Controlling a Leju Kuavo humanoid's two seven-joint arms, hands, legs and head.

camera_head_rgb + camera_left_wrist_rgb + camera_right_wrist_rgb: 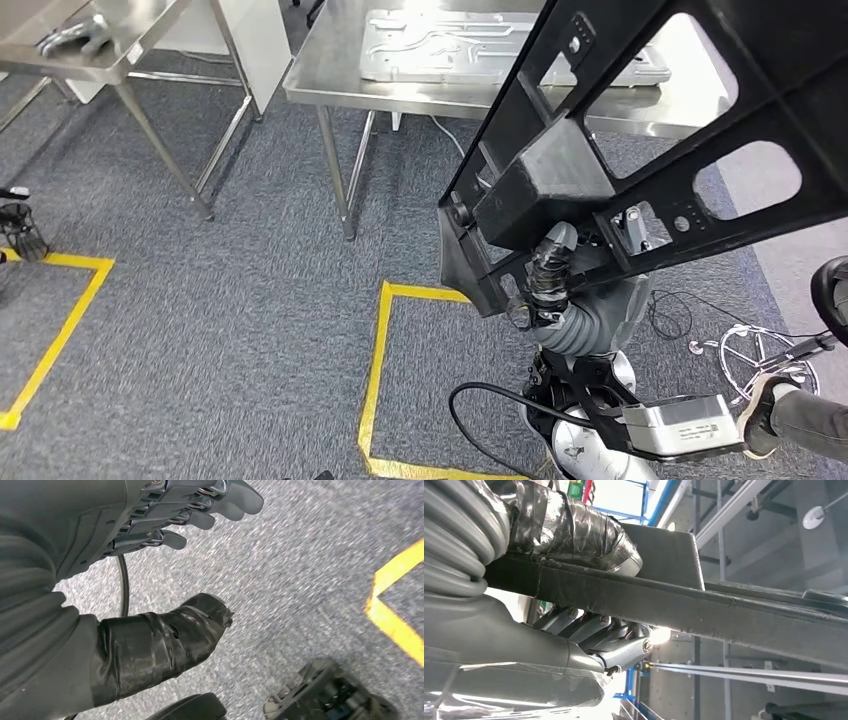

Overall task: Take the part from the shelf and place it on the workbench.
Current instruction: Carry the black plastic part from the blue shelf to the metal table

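The right hand [552,285] is gripping the part [640,150], a large black frame with cut-out windows, near the frame's lower end; in the right wrist view the taped thumb [574,527] is lying on one face of a flat bar of the part [684,605] and the fingers [589,630] are curling under the opposite face, so the bar is being clamped between them. In the head view the part is being carried in the air, its long axis running from the hand at about 6 o'clock up and out toward 2 o'clock, tilted rather than level.

The workbench [400,95], a steel table, is lying toward 11 to 12 o'clock from the gripping hand, with grey carpet between them. A pale pressed metal panel [470,45] is already occupying much of the bench top, and the raised end of the part is overlapping the bench's right portion in the picture; whether it is above it or short of it cannot be told.

The left hand [165,515] is hanging over the carpet, fingers loosely apart and holding nothing, well apart from the part. The right hand is therefore the only one placed to set the part down; the judgement is that the frame needs lowering and levelling toward the bench surface at 12 o'clock
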